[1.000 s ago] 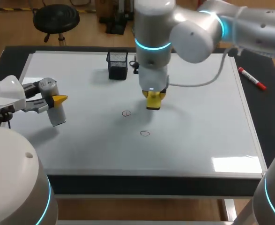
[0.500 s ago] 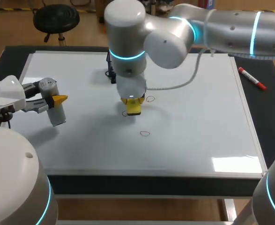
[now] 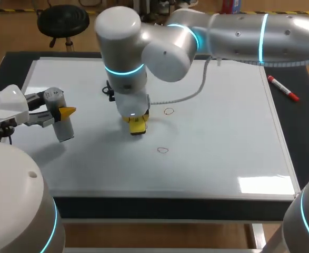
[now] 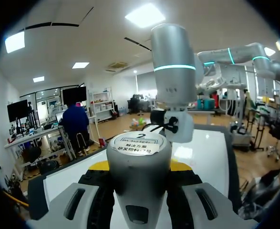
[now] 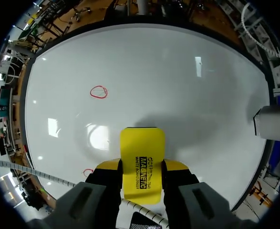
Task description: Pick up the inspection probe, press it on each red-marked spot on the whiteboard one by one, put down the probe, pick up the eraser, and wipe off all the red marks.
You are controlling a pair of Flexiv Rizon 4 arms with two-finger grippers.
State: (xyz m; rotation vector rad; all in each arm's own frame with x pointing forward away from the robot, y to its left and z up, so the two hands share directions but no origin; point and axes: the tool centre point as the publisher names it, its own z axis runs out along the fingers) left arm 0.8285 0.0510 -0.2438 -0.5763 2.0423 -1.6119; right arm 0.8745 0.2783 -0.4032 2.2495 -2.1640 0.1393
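Note:
My right gripper has come in from the right and is shut on the yellow eraser, low over the whiteboard. Two red circles show in the head view: one just right of the eraser, another nearer the front. In the right wrist view the eraser sits between my right gripper's fingers, with a red circle ahead and a second mark beside a finger. My left gripper holds the grey cylindrical probe above the board's left side; the probe fills the lower middle of the left wrist view.
A red marker pen lies on the dark table beyond the whiteboard's right edge. The bulky right arm spans the back of the board and hides what stands behind it. In the left wrist view that arm stands just ahead of the probe.
My right arm has swept left across the board with the eraser, uncovering the circle at the right and now covering the spot where the leftmost circle showed. The left arm has not moved.

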